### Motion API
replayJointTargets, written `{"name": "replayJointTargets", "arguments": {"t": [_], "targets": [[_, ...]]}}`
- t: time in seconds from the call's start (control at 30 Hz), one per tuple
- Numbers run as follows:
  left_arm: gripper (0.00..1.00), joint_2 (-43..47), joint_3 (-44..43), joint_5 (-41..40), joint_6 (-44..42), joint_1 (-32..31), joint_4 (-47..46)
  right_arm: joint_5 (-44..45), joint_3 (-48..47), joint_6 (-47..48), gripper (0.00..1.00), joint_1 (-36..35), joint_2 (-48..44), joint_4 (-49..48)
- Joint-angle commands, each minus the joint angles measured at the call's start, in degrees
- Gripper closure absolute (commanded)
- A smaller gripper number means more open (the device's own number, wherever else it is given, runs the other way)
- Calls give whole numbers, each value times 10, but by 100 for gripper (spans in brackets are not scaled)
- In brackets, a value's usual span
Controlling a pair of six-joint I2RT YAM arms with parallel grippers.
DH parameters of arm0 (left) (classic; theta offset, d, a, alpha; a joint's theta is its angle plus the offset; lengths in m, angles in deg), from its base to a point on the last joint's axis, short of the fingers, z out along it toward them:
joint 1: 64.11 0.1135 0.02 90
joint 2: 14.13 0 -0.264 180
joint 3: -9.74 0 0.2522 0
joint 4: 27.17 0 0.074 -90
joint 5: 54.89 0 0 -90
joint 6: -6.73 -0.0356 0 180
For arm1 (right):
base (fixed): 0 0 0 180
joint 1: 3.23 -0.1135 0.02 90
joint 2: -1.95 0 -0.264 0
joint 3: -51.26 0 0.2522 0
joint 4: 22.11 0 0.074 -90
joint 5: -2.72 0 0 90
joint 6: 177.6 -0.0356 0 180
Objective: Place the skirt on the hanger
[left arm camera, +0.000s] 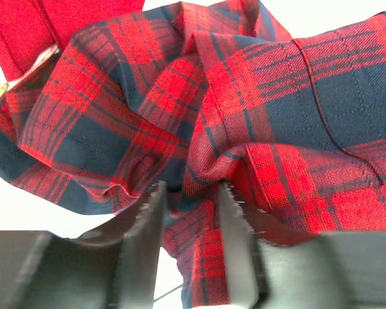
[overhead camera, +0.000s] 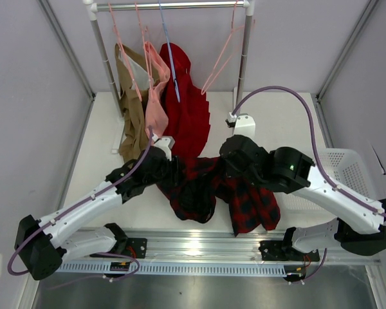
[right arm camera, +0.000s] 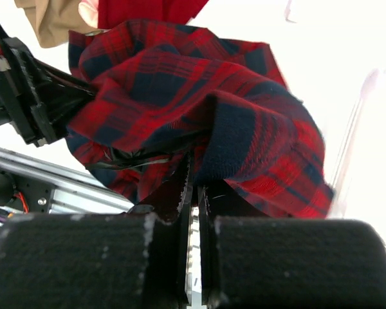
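The tartan skirt (overhead camera: pixel 209 190) hangs bunched between my two grippers just above the table, its right half drooping toward the front rail. My left gripper (overhead camera: pixel 172 170) is at its left end. In the left wrist view the left gripper (left arm camera: pixel 192 188) has its jaws parted, with a loose fold of the skirt (left arm camera: pixel 276 96) lying in the gap. My right gripper (overhead camera: pixel 228 168) is shut on the skirt's upper edge; the right wrist view shows the right gripper (right arm camera: pixel 195 177) pinching the skirt (right arm camera: pixel 180 84). A pale-pink hanger (overhead camera: pixel 220 64) hangs empty at the right of the rail.
The rack rail (overhead camera: pixel 174 5) at the back carries a beige garment (overhead camera: pixel 130 109), a pink garment (overhead camera: pixel 156 96) and a plain red pleated garment (overhead camera: pixel 188 109), with a thin blue hanger (overhead camera: pixel 170 51). A white basket (overhead camera: pixel 344 167) stands at the right, behind my right arm.
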Motion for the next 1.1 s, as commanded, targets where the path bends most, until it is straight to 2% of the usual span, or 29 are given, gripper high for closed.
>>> {"name": "replayJointTargets", "arguments": {"t": [0.0,0.13,0.3,0.47,0.57,0.67,0.8,0.9,1.07], "targets": [[49,36,11,14,9,6,-31,-14,-2,20,100,1,-10,-33],[34,90,45,22,13,5,-44,-17,1,19,100,8,-3,-34],[22,178,115,37,27,2,-51,-29,2,26,100,22,7,-42],[18,322,198,79,56,-12,-94,-46,0,37,100,45,19,-47],[16,373,228,38,71,-41,-80,-53,-2,43,100,53,26,-54],[17,377,243,9,81,-74,-54,-60,-2,49,100,62,29,-60],[16,368,253,-69,100,-157,-63,-66,-1,54,100,76,29,-65],[17,326,257,-108,114,-206,-69,-72,1,58,100,85,29,-69],[19,236,238,-237,175,-261,-18,-78,3,61,100,91,25,-68]]}}
